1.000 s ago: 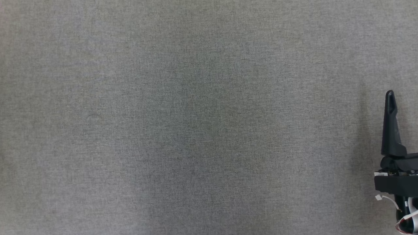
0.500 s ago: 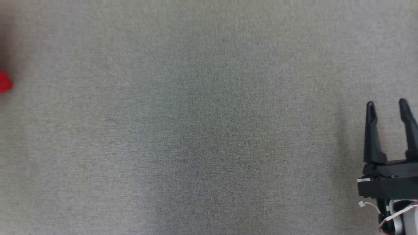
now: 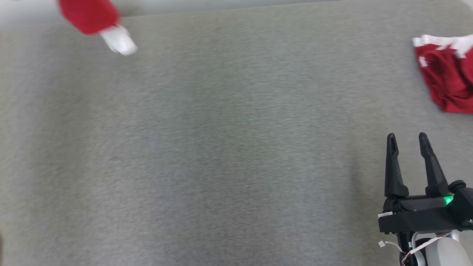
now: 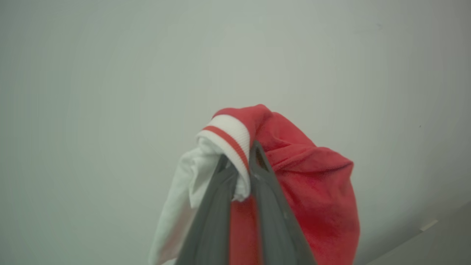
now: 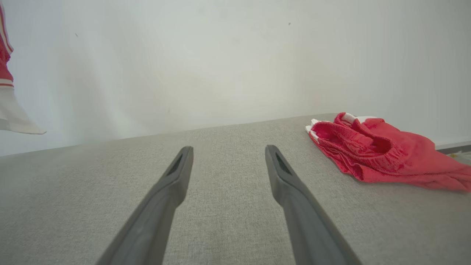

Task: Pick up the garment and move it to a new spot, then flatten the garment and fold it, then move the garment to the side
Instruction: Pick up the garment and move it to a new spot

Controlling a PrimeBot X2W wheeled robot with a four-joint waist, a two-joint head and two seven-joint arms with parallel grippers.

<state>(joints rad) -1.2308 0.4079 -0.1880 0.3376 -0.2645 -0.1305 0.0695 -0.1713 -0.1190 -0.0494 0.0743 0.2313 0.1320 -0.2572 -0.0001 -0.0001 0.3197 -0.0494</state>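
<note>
The garment (image 4: 312,176), red with a white part and a striped ribbed band, is up in the air, hanging off the left gripper (image 4: 239,152), which is pinched tight on the fabric right at that band. In the head view it's a blur at the far left corner, around the back edge of the table (image 3: 221,147), and none of it seems to rest on the grey cloth. The right gripper (image 3: 406,137) is at the near right, fingers spread apart, holding nothing, low over the table. A second red piece (image 3: 449,79) lies bunched at the far right, well apart from both grippers. I'd call this the first step, the pick-up-and-carry bit, with the set-down not done yet. The next move probably needs the left arm to bring the garment over the open middle and lay it down loose enough to spread flat, well away from that second piece.
</note>
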